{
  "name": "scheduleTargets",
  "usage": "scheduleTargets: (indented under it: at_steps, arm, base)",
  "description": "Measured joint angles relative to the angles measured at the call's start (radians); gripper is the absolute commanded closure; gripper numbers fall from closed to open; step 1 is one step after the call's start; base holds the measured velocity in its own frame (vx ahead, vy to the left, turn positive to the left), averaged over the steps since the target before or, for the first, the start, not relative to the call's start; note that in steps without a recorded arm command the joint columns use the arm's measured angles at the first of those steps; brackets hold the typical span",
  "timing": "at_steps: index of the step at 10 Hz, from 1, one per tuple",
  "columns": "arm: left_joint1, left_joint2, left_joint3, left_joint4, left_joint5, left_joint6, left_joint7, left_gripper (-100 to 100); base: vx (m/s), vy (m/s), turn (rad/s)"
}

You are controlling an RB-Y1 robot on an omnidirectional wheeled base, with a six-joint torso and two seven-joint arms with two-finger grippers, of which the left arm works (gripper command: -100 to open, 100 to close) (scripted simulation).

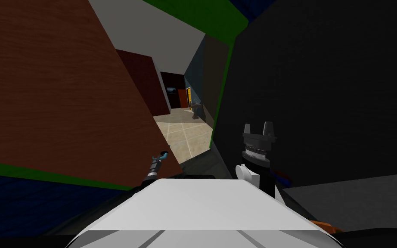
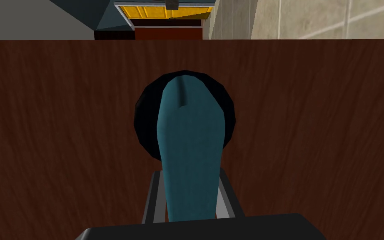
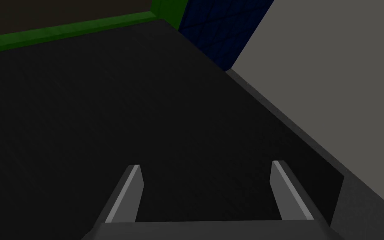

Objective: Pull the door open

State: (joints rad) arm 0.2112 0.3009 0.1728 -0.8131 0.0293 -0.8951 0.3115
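Hallway: tiled floor (image 1: 189, 133) shows past door edge, gap narrow.
door (image 1: 64, 94): brown wood, on my left, part open.
handle (image 2: 191, 137): teal, on black rose (image 2: 145, 121), near door's free edge.
L gripper (image 2: 190, 175): clenched on handle, 2 fingers pinch its sides.
R gripper (image 3: 205, 166): released, idle, facing dark wall (image 1: 322, 86).
risk: handle looks smooth; a straight tug prob slips the pinch. door swings toward base, may jam unless base backs off.

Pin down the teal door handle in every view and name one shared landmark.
Head view: door handle small, by the brown door's edge, in the left gripper.
Left wrist view: centre, on a black round plate, gripper shut on it.
Right wrist view: dark wall and green trim instead.
Shared landmark: brown door; green trim ties in the right wrist.
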Motion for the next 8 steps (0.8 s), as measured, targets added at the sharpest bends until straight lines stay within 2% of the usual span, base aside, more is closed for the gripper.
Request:
scheduleTargets:
  at_steps: [1, 3, 6, 8]
  arm:
    - [0.003, -0.002, -0.003, 0.000, -0.002, 0.001, 0.002, 100]
    - [0.027, 0.014, -0.010, -0.012, -0.007, -0.020, 0.019, 100]
    - [0.046, 0.029, -0.028, 0.011, -0.020, -0.067, 0.043, 100]
    - [0.072, 0.044, -0.039, 0.010, -0.028, -0.104, 0.062, 100]
  base:
    - [-0.162, 0.004, -0.169]
    - [-0.208, 0.027, -0.116]
    - [-0.163, 0.035, -0.118]
    - [-0.211, 0.040, -0.159]
